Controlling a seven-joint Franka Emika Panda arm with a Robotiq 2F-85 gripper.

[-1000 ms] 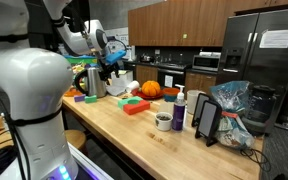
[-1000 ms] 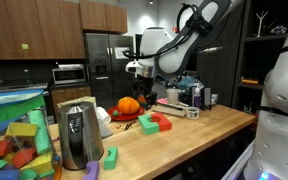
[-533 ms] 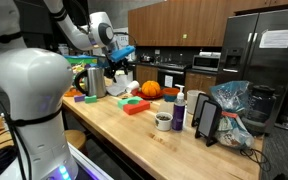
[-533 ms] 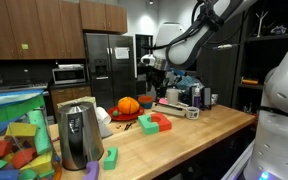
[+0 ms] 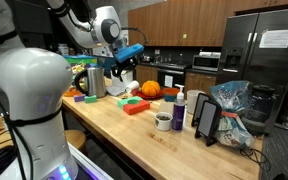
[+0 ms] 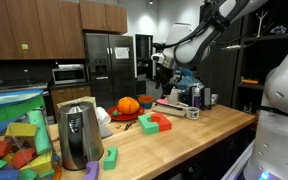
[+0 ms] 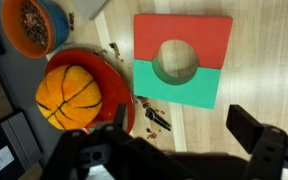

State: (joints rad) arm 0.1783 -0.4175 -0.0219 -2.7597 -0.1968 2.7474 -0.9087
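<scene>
Two blocks under my open tool [image 7: 184, 140]: red block [image 7: 183, 35] touching green block [image 7: 179, 92] on tabletop [image 7: 259, 85]; orange ball [image 7: 76, 96] nxt to them.

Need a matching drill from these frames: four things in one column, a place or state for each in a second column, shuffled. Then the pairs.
Things:
1. orange ball with black seams
2. red-and-green block with a round hole
3. silver metal kettle
4. gripper

Places or states:
A. open, above the wooden counter, holding nothing
B. upright beside a pile of coloured blocks
C. on a red plate
D. flat on the counter, next to the plate

Pairs: 1-C, 2-D, 3-B, 4-A.
</scene>
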